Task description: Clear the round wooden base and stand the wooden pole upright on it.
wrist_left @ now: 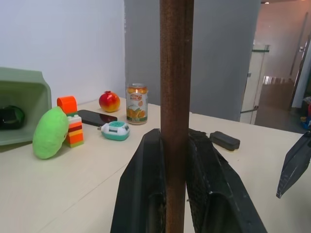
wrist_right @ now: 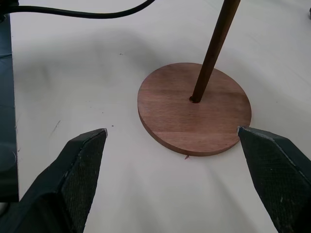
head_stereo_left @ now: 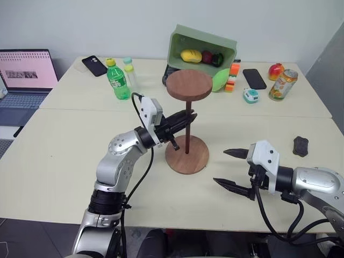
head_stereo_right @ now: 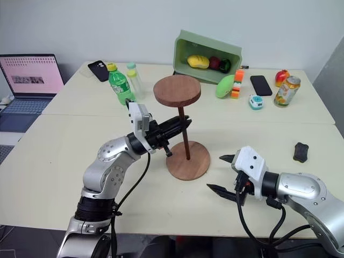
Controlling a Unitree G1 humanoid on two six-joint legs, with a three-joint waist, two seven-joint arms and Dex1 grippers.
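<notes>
Pole end appearing to sit in the centre hole of the round wooden base [head_stereo_left: 186, 155], which is lying flat and bare on the desk [head_stereo_left: 64, 156] in front of the robot; the wooden pole [head_stereo_left: 187, 128] is standing near upright on it, leaning slightly, its fixed disc up top. Main risk, as I judge it: the rod may only be resting loosely in the hole, so letting go while it is leaning could let the top-heavy disc tip it over, possibly toward the green bottle [head_stereo_left: 117, 79] or the tilted green bin [head_stereo_left: 201, 52] behind. A sideways pull on withdrawal could also drag the base across the desk or lever the rod out. Left gripper [head_stereo_left: 184, 119] is pinching the pole partway up, its fingers [wrist_left: 146, 184] pressing on either side of the rod with no gap showing in the left wrist view. Right gripper [head_stereo_left: 232, 169] is hovering well above the desk beside the base, apart from it, its fingers [wrist_right: 80, 167] spreading wide and holding nothing, seemingly ready to steady the base if needed.
</notes>
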